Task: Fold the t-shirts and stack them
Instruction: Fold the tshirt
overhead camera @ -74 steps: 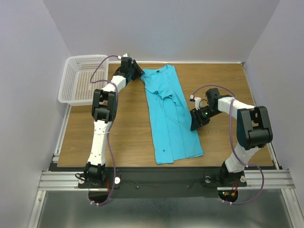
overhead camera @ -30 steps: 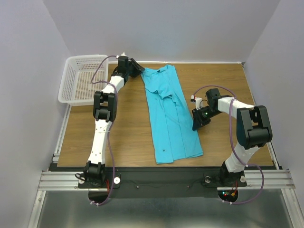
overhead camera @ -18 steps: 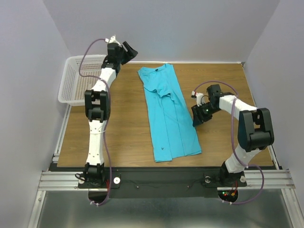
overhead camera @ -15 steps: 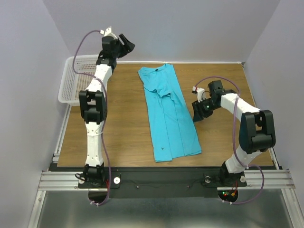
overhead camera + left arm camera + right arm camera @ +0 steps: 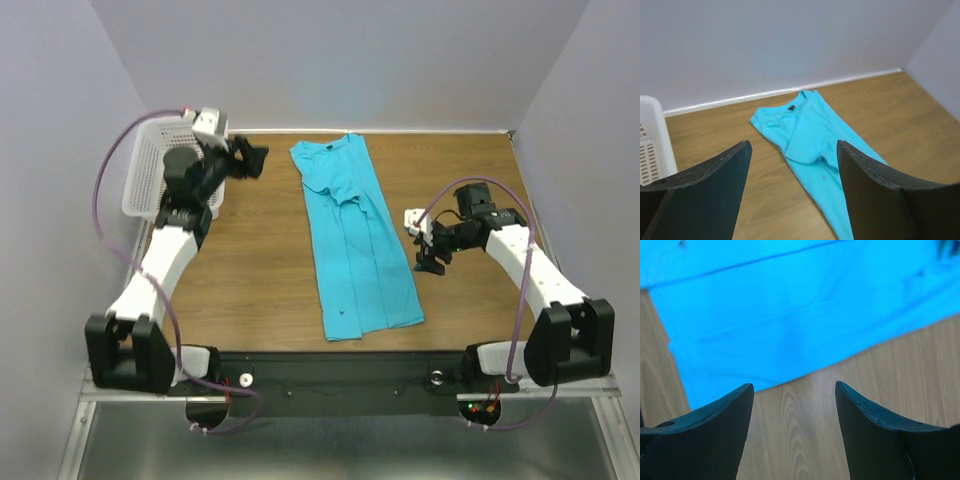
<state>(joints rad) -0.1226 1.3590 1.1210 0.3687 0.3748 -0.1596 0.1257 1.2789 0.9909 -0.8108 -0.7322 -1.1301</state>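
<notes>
One turquoise t-shirt [image 5: 357, 240] lies folded lengthwise into a long strip down the middle of the wooden table, neck at the far end. It also shows in the left wrist view [image 5: 815, 145] and the right wrist view [image 5: 790, 310]. My left gripper [image 5: 250, 158] is open and empty, raised to the left of the shirt's neck end, apart from it. My right gripper [image 5: 430, 265] is open and empty, just off the shirt's right edge near its lower half, over bare wood.
A white mesh basket [image 5: 150, 170] stands at the far left edge of the table, partly behind my left arm; its corner shows in the left wrist view [image 5: 652, 145]. White walls close the table at the back and sides.
My left arm has let go of the shirt's neck corner, lifted and swung back to the left over the basket side. My right gripper has drawn slightly away from the shirt's right edge.
</notes>
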